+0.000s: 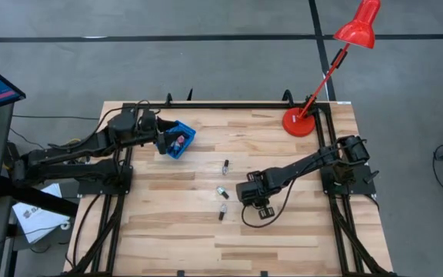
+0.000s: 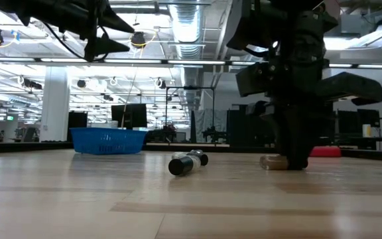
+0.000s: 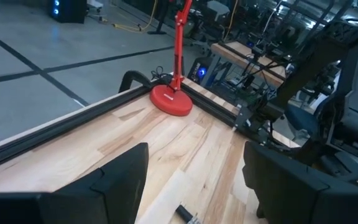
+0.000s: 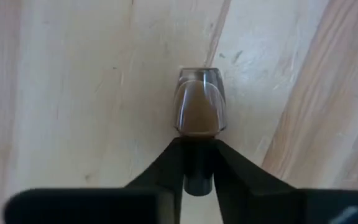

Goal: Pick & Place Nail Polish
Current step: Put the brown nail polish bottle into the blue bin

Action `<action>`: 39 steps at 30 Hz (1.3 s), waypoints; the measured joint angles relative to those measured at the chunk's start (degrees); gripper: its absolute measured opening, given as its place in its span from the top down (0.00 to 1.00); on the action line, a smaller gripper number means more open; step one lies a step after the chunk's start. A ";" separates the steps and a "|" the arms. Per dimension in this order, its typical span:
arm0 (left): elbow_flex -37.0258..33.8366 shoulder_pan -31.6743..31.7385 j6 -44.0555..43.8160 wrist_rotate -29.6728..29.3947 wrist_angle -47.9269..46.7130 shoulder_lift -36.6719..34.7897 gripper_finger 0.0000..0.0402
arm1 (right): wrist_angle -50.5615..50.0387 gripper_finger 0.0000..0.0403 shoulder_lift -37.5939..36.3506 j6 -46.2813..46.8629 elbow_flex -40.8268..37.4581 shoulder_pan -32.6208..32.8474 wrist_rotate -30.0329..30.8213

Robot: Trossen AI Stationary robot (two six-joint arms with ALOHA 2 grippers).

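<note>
My right gripper stands low over the table's middle, shut on a small nail polish bottle with a clear brownish glass body and a dark cap. In the low view this bottle lies at the gripper's foot. Three more bottles lie on their sides on the wood: one farther back, one beside the right gripper and one nearer. My left gripper is open and empty, raised over the blue bin, which holds several bottles. My right gripper pinches the bottle's dark cap between its two fingers, just behind the glass body. The fingers come from above, pointing down, and hold the cap from both sides. The bottle lies on its side on the table, its glass body sticking out past the fingertips.
A red desk lamp stands with its base at the far right of the table, its arm slanting up past the far edge. Black rails frame the table's far, left and right sides. Bare wood lies toward the near edge.
</note>
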 joint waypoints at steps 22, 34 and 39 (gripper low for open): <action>-0.02 -6.75 8.75 17.54 19.13 0.04 0.36 | 18.85 0.89 -14.80 7.23 10.79 -11.71 5.94; -0.01 -9.29 13.98 14.69 33.10 11.33 0.35 | 27.97 0.89 -14.93 6.59 16.35 -13.29 6.22; -0.01 -9.29 14.12 14.69 38.37 15.99 0.30 | 29.28 0.89 -14.95 6.84 16.37 -13.17 6.22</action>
